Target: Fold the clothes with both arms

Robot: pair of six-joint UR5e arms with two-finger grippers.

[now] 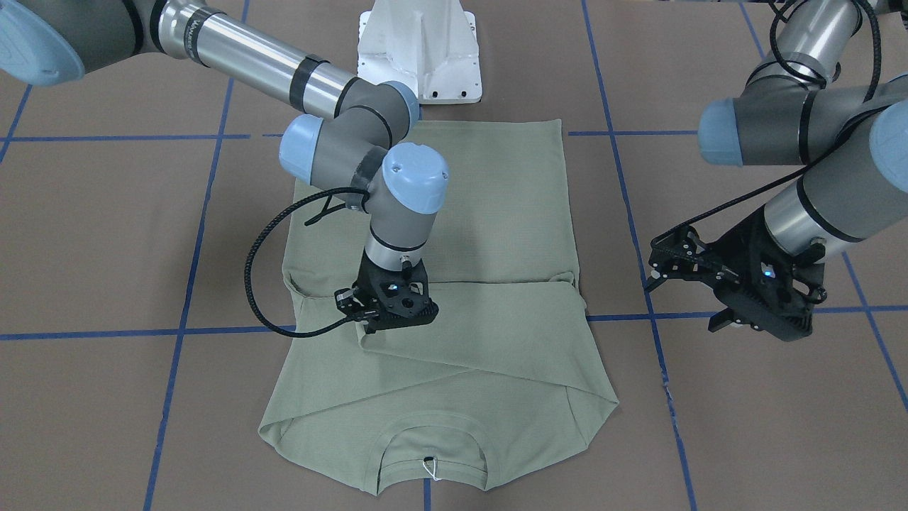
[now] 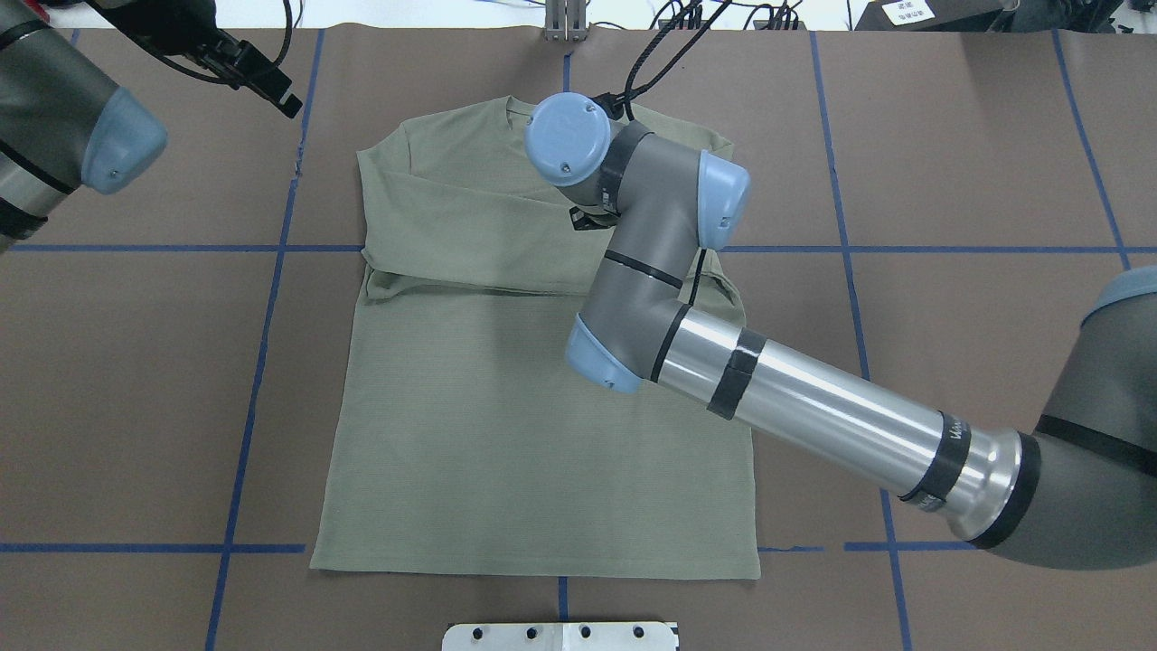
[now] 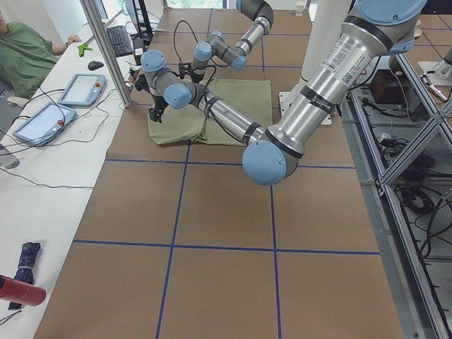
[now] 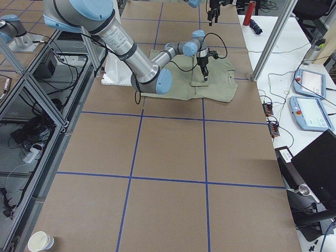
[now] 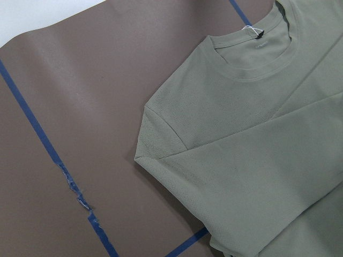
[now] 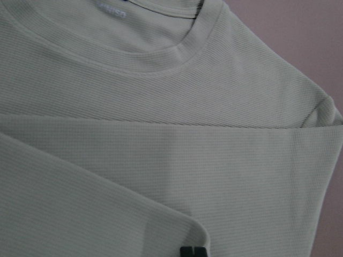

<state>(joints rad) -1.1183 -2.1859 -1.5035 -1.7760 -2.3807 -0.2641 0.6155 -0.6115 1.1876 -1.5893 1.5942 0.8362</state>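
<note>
The sage-green shirt (image 1: 496, 213) lies flat on the brown table, collar (image 1: 433, 443) with its white tag loop (image 1: 429, 468) away from the robot. Both sleeves are folded across the chest. My right gripper (image 1: 370, 325) points down at the cuff end of the upper sleeve. In the right wrist view its fingertips (image 6: 193, 250) are together on the sleeve (image 6: 96, 203) by the cuff edge. In the overhead view the right wrist hides it. My left gripper (image 1: 681, 305) hangs open and empty above bare table beside the shirt, and also shows in the overhead view (image 2: 271, 90). The left wrist view shows the shirt's shoulder (image 5: 161, 134).
The white pedestal base (image 1: 418, 50) stands just behind the shirt's hem. Blue tape lines (image 1: 191, 234) cross the table, one torn (image 5: 80, 201). A side desk with tablets (image 3: 81, 88) and a seated person (image 3: 25, 49) runs along the far edge.
</note>
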